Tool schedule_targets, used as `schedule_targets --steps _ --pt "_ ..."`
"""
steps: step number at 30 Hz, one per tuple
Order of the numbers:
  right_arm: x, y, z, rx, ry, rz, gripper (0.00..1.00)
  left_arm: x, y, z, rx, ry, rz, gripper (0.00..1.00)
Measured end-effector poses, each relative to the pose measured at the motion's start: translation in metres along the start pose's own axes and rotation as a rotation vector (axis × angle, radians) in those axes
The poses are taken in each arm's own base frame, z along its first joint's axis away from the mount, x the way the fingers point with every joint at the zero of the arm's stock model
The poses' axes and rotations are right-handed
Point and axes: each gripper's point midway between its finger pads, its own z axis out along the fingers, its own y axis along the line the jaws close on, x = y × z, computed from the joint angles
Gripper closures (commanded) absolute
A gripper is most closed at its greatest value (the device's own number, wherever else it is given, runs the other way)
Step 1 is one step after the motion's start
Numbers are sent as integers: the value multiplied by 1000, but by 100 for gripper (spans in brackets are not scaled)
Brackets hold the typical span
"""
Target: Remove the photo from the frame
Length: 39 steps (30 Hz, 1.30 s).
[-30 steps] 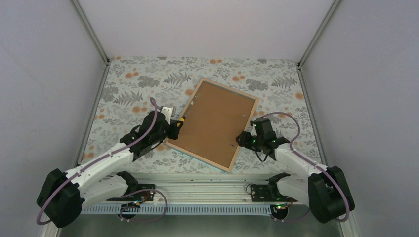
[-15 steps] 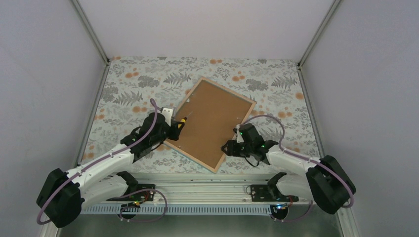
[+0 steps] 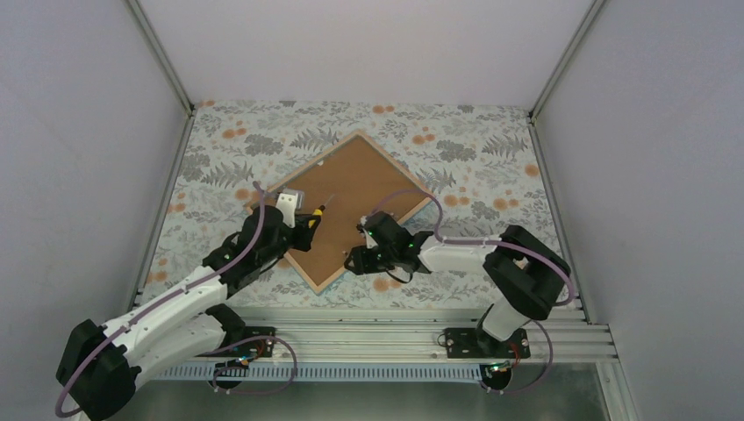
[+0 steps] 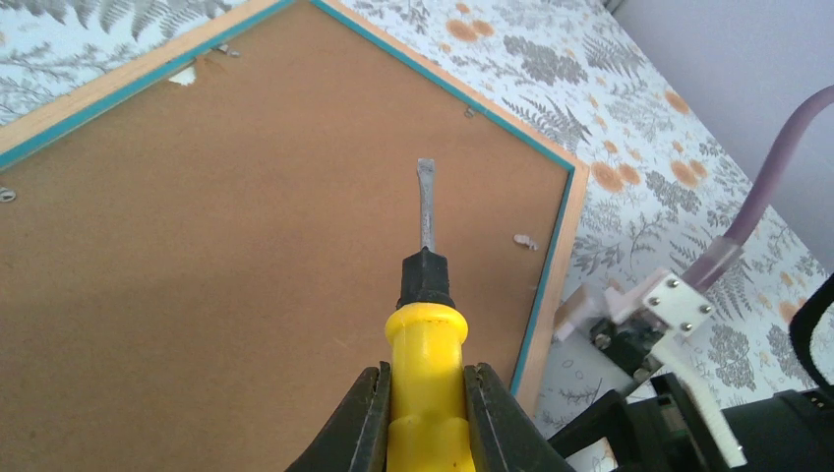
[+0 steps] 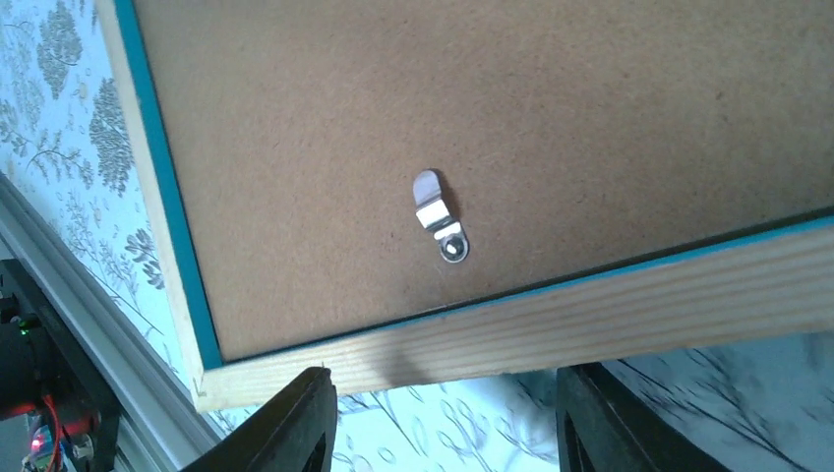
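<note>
The floral tabletop (image 3: 219,167) carries the frame (image 3: 395,167) at the centre of the overhead view, turned like a diamond and lying face down. That leaves its brown backing board (image 3: 351,189) up, where the fasteners can be reached. The photo is not visible; it is presumably under that board.

The right tool (image 5: 443,418) sits at the bottom of its wrist view. Its jaws are partly apart and hold nothing, set just outside the wooden rim near a corner, likely to steady the frame.

The left tool (image 4: 425,408) is clamped on a yellow-handled screwdriver (image 4: 425,334), whose blade points across the board, ready to pry. A small metal clip (image 5: 441,226) lies over the board, turned away from the rim.
</note>
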Motion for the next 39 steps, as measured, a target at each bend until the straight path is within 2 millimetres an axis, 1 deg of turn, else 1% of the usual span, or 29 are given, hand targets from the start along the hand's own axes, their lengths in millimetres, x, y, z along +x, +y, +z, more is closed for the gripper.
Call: schedule_targets --steps 3,5,7,9,11,13,16,18,20,21,24,26,29,34,37,39 --pt "-7 12 6 -9 1 -31 51 -5 2 -6 -9 -31 -1 98" --pt "-12 15 4 -6 -10 -51 49 -8 3 -9 -15 -45 -2 98" --pt "-16 15 -1 7 -27 -77 49 -10 3 -12 -19 -57 -2 98" --pt "-22 15 -11 25 -57 -112 49 -11 4 -12 -22 -61 -2 98" --pt "-33 14 -24 36 -91 -145 49 -11 4 -12 -24 -61 -1 98" --pt "-52 10 -38 54 -135 -171 49 -10 4 -12 -25 -59 -1 98" --pt "-95 -8 -65 104 -232 -197 49 -9 5 -10 -28 -53 2 98" --pt "-127 -29 -86 152 -302 -204 50 -9 5 -10 -27 -51 5 98" --pt "-146 -48 -101 193 -340 -213 50 -9 5 -10 -26 -53 10 98" --pt "-160 -61 -111 219 -364 -214 50 -9 4 -10 -24 -53 14 97" --pt "-187 -87 -124 260 -397 -211 50 -10 3 -9 -20 -54 23 98" --pt "-204 -106 -125 282 -405 -204 50 -8 3 -6 -20 -47 29 98" --pt "-219 -133 -113 305 -379 -196 49 -4 4 -1 -23 -27 36 97" --pt "-230 -169 -85 323 -316 -185 49 0 4 5 -19 -9 52 98" --pt "-235 -186 -76 322 -294 -172 48 1 3 8 -10 -5 57 98" --pt "-238 -193 -71 316 -286 -169 49 2 2 10 -6 0 58 98"
